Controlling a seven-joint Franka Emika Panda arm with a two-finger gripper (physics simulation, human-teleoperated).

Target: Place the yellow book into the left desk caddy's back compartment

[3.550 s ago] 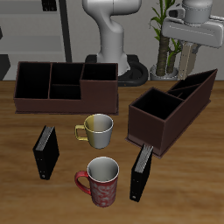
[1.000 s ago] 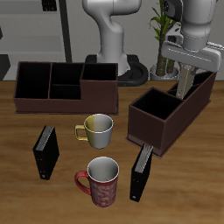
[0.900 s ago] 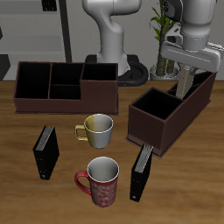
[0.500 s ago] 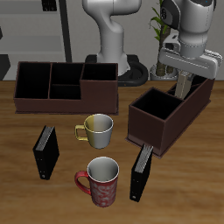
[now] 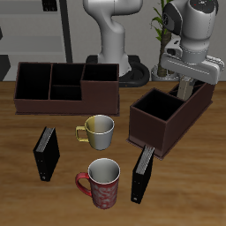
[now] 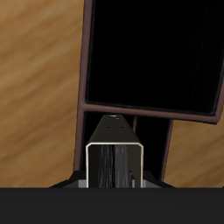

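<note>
My gripper (image 5: 186,81) is shut on the yellow book (image 5: 184,89) and holds it upright on edge. The book's lower end dips into the back compartment (image 5: 199,89) of the right desk caddy (image 5: 163,122), a long maroon-brown box. In the wrist view the book (image 6: 114,149) shows end-on with pale grey page edges. It hangs just past the inner divider (image 6: 131,111), over the smaller divided end. The large square section (image 6: 153,52) lies beyond the divider. I cannot tell whether the book touches the bottom.
A wider, lower dark box (image 5: 64,85) with several sections stands at the back. A yellow-and-white mug (image 5: 99,131) and a red patterned mug (image 5: 104,182) stand mid-table. Two black books (image 5: 45,152) (image 5: 142,173) stand near the front edge. A plant (image 5: 164,35) is behind the caddy.
My gripper has come down from high above the caddy with the book, and the book's lower end now sits lower inside the caddy's end section. Nothing else has moved.
</note>
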